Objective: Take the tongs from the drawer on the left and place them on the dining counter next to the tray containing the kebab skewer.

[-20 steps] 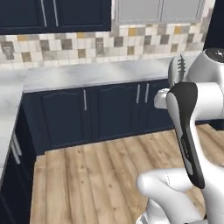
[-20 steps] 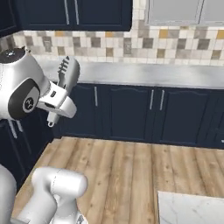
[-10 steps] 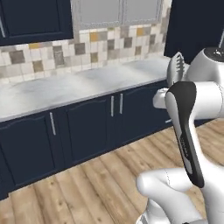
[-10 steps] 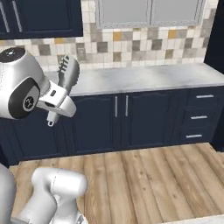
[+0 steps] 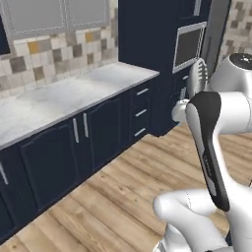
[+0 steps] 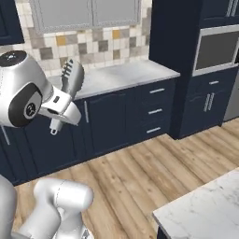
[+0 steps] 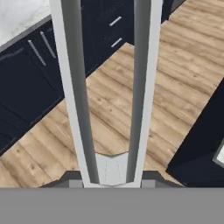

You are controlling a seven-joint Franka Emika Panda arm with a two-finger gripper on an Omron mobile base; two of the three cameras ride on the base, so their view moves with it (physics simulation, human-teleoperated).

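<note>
My gripper (image 6: 64, 97) is shut on the hinge end of the slim silvery-grey tongs (image 6: 72, 76). It holds them up at chest height over the wooden floor. From the left base view the tongs (image 5: 197, 77) rise upright from the gripper (image 5: 187, 101). Looking along the hand, the two thin arms of the tongs (image 7: 74, 87) run away from the gripper (image 7: 112, 177) and spread slightly. A corner of the white marble dining counter (image 6: 200, 212) lies at the lower right. The drawer, the tray and the kebab skewer are out of view.
Navy base cabinets under a marble worktop (image 6: 116, 77) run along the far wall, with a stack of small drawers (image 6: 155, 110). A tall navy unit with a built-in oven (image 6: 217, 46) stands to their right. Wooden floor (image 6: 140, 172) lies between them and the island.
The whole scene has slid leftward in both base views, so the base has turned right; the tall oven unit has come into view. The tongs stay gripped as before.
</note>
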